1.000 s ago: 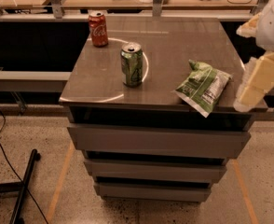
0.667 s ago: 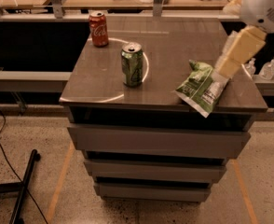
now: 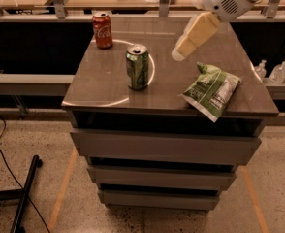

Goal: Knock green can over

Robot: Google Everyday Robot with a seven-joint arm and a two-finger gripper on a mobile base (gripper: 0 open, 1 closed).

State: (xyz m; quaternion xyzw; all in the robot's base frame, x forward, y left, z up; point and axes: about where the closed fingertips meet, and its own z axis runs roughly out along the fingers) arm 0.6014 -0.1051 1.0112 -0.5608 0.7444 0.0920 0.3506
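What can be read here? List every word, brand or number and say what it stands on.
"Coca-Cola", white script, only partly legible: on the red can at the back left.
On the green can: pale markings, too blurred to read.
On the snack bag: white print, too small to read.
On the tool, which hangs above the tabletop to the right of the green can: no text.

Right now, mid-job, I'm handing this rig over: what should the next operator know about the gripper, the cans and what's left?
Gripper: hangs over the cabinet top, right of the green can, apart from it.
Green can: upright, left of centre.
Red cola can: upright, back left corner. Snack bag: front right edge.
Done: nothing knocked over yet.
Left: probably sweep the gripper leftward into the green can.
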